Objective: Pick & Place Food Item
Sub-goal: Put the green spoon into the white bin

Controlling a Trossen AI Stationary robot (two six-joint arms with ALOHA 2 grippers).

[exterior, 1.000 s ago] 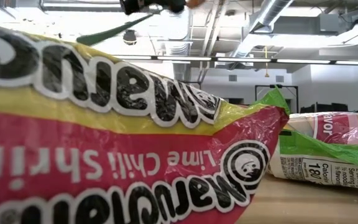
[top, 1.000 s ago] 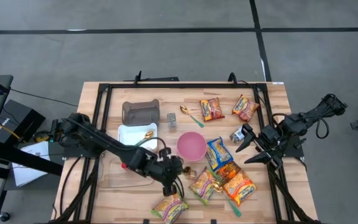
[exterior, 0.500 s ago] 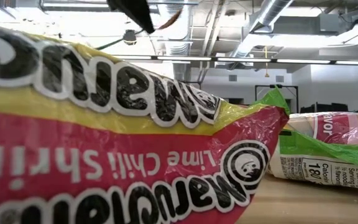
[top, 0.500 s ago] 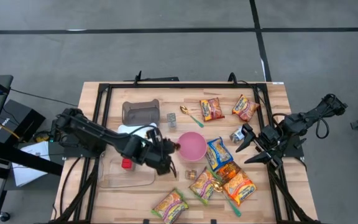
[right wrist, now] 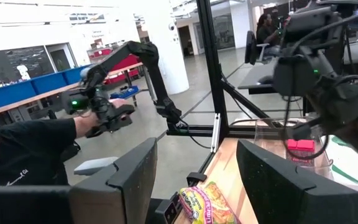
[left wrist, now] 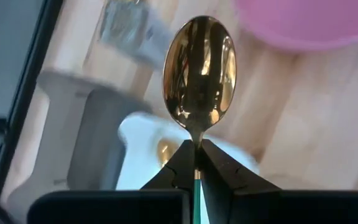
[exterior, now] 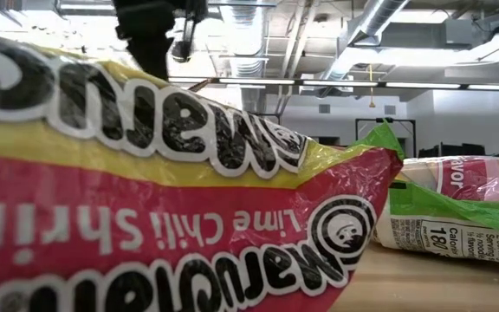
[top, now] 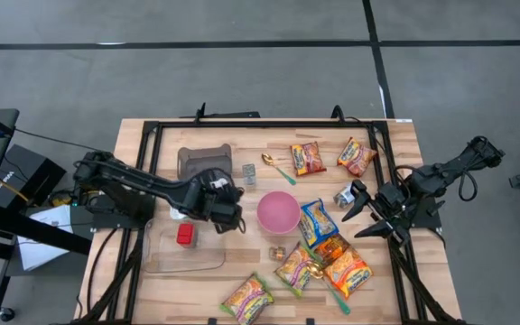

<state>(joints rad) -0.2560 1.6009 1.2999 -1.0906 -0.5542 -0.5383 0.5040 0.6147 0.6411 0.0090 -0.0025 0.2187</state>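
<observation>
High view, from the left edge across: the clear tub (top: 184,251) sits at the counter's (top: 215,298) left front with a red item (top: 185,234) inside it. Just behind it are the white tray (top: 181,192) and the grey tray (top: 203,162). The left claw (top: 233,219) hangs above the white tray's right edge, just left of the pink bowl (top: 278,212); from above, nothing held can be made out.

The left wrist view settles that: the fingers (left wrist: 178,167) are pinched tight on the green handle of a gold spoon (left wrist: 199,73), its bowl pointing forward over bare wood just past the white tray.

Right of the pink bowl, the high view shows a blue packet (top: 317,222), 2 noodle packets (top: 307,158) farther back, an orange packet (top: 346,268) near the front and a second spoon (top: 276,164) behind the bowl. One more packet (top: 248,299) lies at the front edge. The low view is almost filled by that packet's red and yellow wrapper, hiding nearly all the rest.

Farthest right, the right claw (top: 366,213) waits at the counter's right edge, fingers spread wide and holding nothing. Only the right wrist view sees a person's sleeve (right wrist: 33,149) and hand gripping a control arm.
</observation>
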